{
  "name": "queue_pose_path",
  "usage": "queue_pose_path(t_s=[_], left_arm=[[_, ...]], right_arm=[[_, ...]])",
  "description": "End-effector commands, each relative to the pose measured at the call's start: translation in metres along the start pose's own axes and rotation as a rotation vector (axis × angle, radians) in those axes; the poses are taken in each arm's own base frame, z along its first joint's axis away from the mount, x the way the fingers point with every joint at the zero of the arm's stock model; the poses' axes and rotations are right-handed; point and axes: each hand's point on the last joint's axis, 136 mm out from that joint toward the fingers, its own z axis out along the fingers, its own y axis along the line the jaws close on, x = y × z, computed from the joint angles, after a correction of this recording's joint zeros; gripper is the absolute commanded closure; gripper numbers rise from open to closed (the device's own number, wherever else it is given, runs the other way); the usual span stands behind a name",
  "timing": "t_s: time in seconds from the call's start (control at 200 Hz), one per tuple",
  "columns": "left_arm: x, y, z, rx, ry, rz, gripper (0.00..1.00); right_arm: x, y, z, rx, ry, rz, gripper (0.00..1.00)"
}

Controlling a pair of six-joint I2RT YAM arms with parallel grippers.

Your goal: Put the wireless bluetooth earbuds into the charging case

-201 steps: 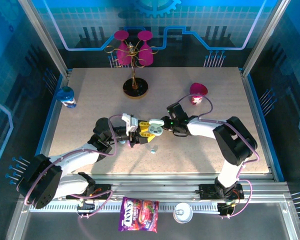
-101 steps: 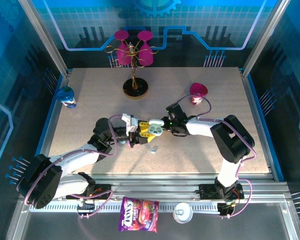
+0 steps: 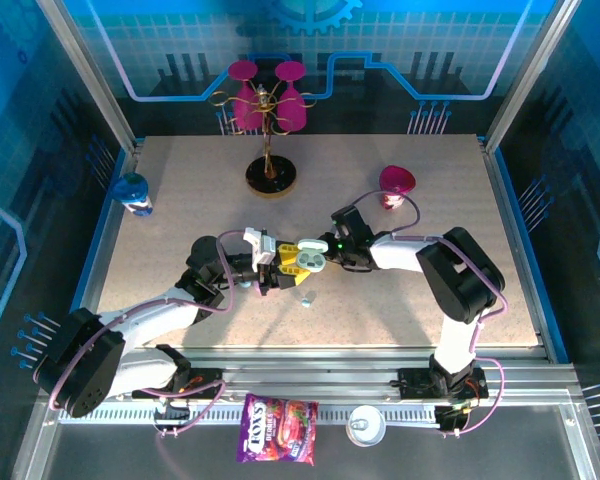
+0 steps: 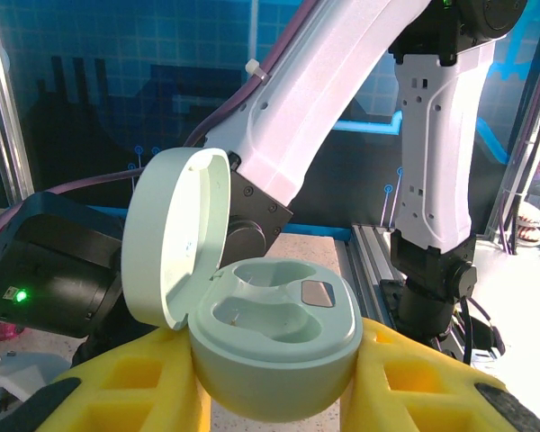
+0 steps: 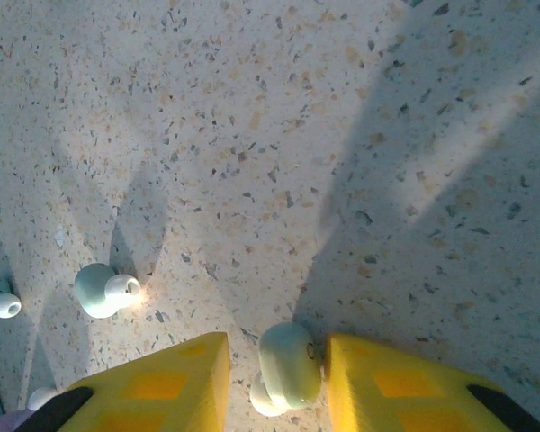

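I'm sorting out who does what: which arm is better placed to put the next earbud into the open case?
Right. The right claw has an earbud between its fingers, while the left claw is busy holding the open charging case.

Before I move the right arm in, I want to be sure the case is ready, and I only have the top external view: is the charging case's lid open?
Observer: Yes. In the left wrist view the charging case is clamped in the left gripper with its lid swung up.
Operator: Anything in the sockets?
Observer: Both sockets look empty.
Operator: And on the right?
Observer: A pale green earbud sits between the right gripper's fingers. It touches one finger and leaves a gap at the other; I can't tell whether it is gripped.
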Motion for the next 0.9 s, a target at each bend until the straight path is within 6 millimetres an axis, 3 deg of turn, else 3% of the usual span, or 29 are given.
queue_pose_path(t_s=[0.0, 0.3, 0.49, 0.891], left_arm=[[-0.001, -0.001, -0.002, -0.004, -0.008, 0.039, 0.73], [-0.001, 0.0, -0.002, -0.006, -0.008, 0.04, 0.73], [-0.002, -0.001, -0.002, -0.004, -0.01, 0.041, 0.72], [-0.003, -0.001, -0.002, -0.006, -0.008, 0.047, 0.72]], right_arm=[[-0.004, 0.004, 0.005, -0.017, 0.003, 0.018, 0.69], [-0.003, 0.017, 0.003, -0.074, 0.021, -0.008, 0.71], [-0.002, 0.007, 0.008, -0.03, 0.031, -0.011, 0.74], [-0.001, 0.01, 0.015, -0.033, 0.054, -0.024, 0.78]])
